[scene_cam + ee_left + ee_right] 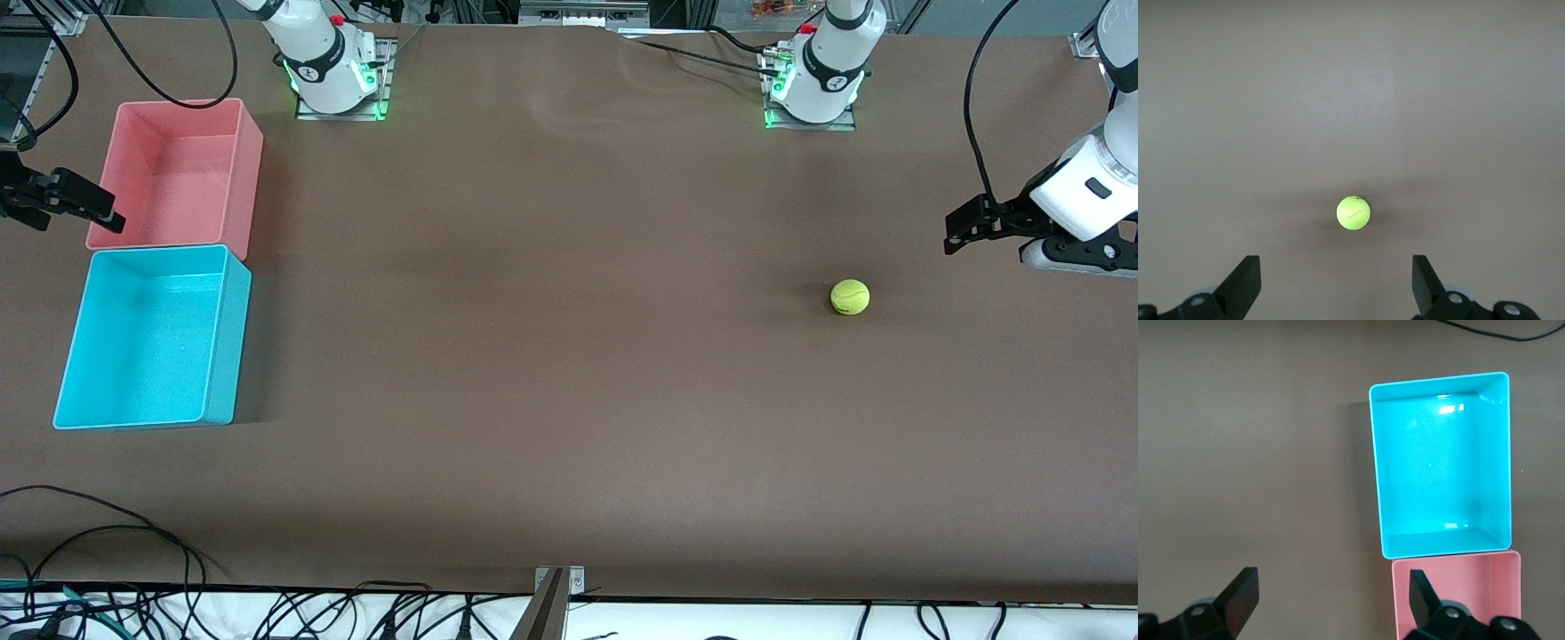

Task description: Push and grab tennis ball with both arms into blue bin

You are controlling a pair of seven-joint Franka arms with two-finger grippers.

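The tennis ball (pixel 850 297) is a small yellow-green ball lying on the brown table toward the left arm's end. My left gripper (pixel 953 236) hangs beside it, apart from it, and is open. In the left wrist view the ball (pixel 1353 213) lies ahead of the open left gripper (pixel 1336 280), with nothing between the fingers. The blue bin (pixel 227 347) stands empty at the right arm's end. My right gripper (pixel 108 213) is open over the outer rim of the pink bin. In the right wrist view the blue bin (pixel 1441 460) shows past the open right gripper (pixel 1333 603).
A pink bin (pixel 251 169) of like shape stands against the blue bin, farther from the front camera, and shows in the right wrist view (pixel 1465 583). Both arm bases (pixel 338 71) (pixel 813 84) stand along the table's back edge. Cables (pixel 107 569) and a metal bracket (pixel 558 582) sit at the near edge.
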